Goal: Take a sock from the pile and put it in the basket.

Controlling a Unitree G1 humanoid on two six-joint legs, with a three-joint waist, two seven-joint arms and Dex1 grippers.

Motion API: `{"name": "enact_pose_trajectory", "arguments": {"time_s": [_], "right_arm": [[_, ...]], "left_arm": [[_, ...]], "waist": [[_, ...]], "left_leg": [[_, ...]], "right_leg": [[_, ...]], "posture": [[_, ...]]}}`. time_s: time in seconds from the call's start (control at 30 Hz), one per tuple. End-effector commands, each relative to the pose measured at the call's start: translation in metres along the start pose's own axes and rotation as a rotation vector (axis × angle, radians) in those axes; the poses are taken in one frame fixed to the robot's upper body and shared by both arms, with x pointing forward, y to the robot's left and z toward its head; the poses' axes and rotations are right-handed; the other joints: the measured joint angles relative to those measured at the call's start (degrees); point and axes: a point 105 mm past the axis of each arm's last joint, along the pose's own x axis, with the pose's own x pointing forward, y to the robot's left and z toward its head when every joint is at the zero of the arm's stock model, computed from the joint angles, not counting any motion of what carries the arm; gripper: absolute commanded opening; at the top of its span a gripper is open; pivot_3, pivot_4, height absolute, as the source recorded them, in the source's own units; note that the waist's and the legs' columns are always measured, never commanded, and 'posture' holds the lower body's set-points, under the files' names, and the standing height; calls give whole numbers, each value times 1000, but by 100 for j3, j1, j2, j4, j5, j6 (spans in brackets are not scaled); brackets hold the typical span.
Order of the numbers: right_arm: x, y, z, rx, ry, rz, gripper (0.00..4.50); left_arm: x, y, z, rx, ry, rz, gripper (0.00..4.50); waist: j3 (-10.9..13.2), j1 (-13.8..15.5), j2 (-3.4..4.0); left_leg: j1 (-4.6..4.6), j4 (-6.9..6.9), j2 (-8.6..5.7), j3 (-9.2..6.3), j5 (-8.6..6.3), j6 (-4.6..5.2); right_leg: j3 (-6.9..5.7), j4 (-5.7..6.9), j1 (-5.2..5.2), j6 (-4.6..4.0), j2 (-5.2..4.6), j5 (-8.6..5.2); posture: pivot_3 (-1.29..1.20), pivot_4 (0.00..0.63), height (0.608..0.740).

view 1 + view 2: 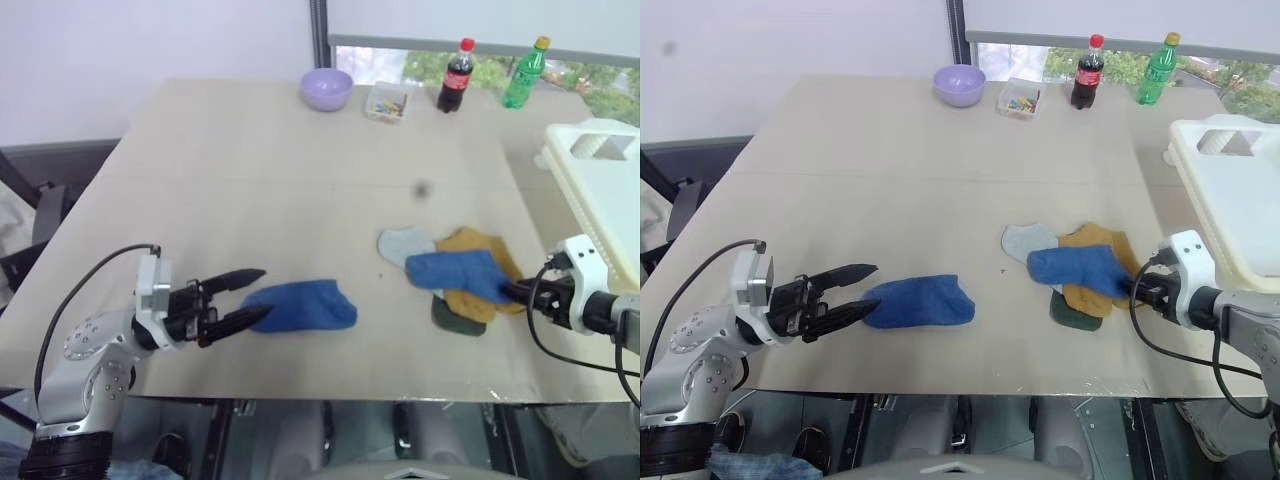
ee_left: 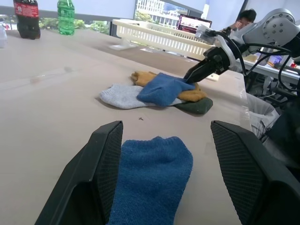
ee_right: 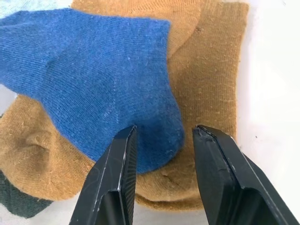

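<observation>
Pile (image 3: 117,93) (close up) between right hand (image 3: 164,136) fingers.

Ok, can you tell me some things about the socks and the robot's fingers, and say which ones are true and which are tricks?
1. A lone blue sock lies apart from the pile. True.
2. The top blue sock of the pile lies on a yellow sock. True.
3. The basket has socks in it. False: none can be seen inside.
4. The left gripper is squeezing the lone sock. False: its fingers are spread at the sock's end.
5. The right gripper has open fingers at the top sock's edge. True.
</observation>
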Motion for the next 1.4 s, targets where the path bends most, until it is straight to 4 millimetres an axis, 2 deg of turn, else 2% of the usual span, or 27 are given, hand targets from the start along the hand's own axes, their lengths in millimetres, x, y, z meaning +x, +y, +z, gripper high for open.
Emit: {"name": "enact_pose_trajectory", "arguments": {"time_s": [0.03,0.07,0.1,0.4,0.5,0.57,0.73,0.87,1.0,1.17,1.4], "right_arm": [[-2,1,9,-19,-37,11,570],[-2,1,8,-19,-35,11,190],[-2,1,7,-18,-33,11,51],[-1,0,10,-36,-40,4,51],[1,14,25,-4,-108,71,51],[3,18,29,-2,-123,90,51],[18,51,38,-34,-131,206,51],[28,65,45,-54,-142,251,51],[45,91,58,-93,-158,346,51],[61,106,68,-118,-169,390,51],[92,142,92,-165,-215,479,51]], "left_arm": [[2,-2,4,27,-7,-9,3200],[2,-3,4,26,-7,-9,3200],[2,-3,3,26,-8,-8,3200],[2,-3,3,25,-9,-4,3200],[2,-2,3,26,-8,-4,3200],[2,-2,3,26,-8,-4,3200],[3,-1,3,29,-8,-8,3200],[4,0,3,31,-9,-9,3200],[4,0,3,31,-8,-10,3200],[5,-1,3,33,-10,-8,3200],[4,-2,2,32,-12,1,3200]], "waist": [[0,0,0],[0,1,0],[0,1,0],[0,1,0],[-1,-21,-1],[-1,-22,-1],[-1,-23,-1],[-1,-18,-1],[0,-38,-1],[-1,-17,-1],[0,-38,0]], "left_leg": [[0,0,0,0,0,0],[0,0,0,0,0,0],[0,0,0,0,0,0],[1,2,0,0,0,0],[3,2,0,1,0,0],[6,3,4,2,0,0],[11,3,8,1,0,0],[11,3,7,4,0,0],[13,3,8,4,0,0],[15,3,10,4,0,0],[17,2,11,10,0,0]], "right_leg": [[0,0,0,0,0,0],[0,0,0,0,0,0],[0,0,0,0,0,0],[1,2,2,0,1,0],[1,2,2,0,2,0],[7,3,3,1,8,1],[7,5,6,0,11,1],[10,5,6,-1,10,1],[11,6,6,-1,12,2],[13,11,6,-3,16,1],[15,13,5,-3,19,2]], "posture": [[0,150,730],[0,150,730],[0,150,730],[0,150,730],[0,150,730],[0,150,730],[0,150,730],[0,150,730],[0,150,730],[0,150,730],[0,150,730]]}}
